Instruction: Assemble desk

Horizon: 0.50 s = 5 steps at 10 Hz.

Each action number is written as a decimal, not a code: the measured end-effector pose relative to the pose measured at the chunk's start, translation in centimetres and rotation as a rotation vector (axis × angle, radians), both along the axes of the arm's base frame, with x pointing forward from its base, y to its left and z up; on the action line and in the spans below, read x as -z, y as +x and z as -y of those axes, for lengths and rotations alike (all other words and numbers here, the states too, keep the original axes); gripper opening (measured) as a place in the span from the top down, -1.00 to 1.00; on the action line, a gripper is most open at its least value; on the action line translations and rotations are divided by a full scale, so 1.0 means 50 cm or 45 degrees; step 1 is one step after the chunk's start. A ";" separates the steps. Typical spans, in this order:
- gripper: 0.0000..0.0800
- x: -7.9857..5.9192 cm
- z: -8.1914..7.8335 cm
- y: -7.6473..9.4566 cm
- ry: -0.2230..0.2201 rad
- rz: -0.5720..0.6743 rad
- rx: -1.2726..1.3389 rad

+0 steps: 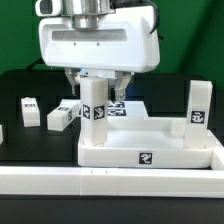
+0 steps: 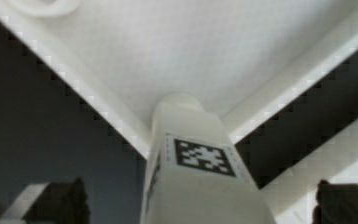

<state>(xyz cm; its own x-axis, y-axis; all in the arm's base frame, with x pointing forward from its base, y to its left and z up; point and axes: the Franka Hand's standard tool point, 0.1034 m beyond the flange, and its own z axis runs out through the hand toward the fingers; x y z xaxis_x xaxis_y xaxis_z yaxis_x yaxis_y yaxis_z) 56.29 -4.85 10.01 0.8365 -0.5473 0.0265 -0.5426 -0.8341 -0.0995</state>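
Note:
The desk slab point(image 1: 150, 140) lies white and rimmed at the front, with a tag on its near wall. One square leg point(image 1: 95, 110) stands upright in its near corner on the exterior view's left. A second leg point(image 1: 199, 105) stands upright at the near right corner. My gripper point(image 1: 100, 88) is over the left leg, open, with its fingers on either side of the leg's top. In the wrist view the tagged leg point(image 2: 197, 150) runs between my gripper point(image 2: 197, 205), and both dark fingers point(image 2: 51, 200) stand apart from it. Two loose legs point(image 1: 29, 110) point(image 1: 60, 118) lie on the black table.
The marker board point(image 1: 122, 107) lies flat behind the left leg. A long white rail point(image 1: 110, 186) runs along the front edge. A green wall stands at the back.

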 end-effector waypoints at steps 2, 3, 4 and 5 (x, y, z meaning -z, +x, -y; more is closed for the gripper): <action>-0.62 0.000 -0.003 0.001 -0.027 0.012 -0.264; -0.62 -0.002 -0.002 0.004 -0.036 0.019 -0.383; -0.62 -0.003 -0.003 0.007 -0.043 0.026 -0.522; -0.62 -0.003 -0.001 0.009 -0.047 0.028 -0.623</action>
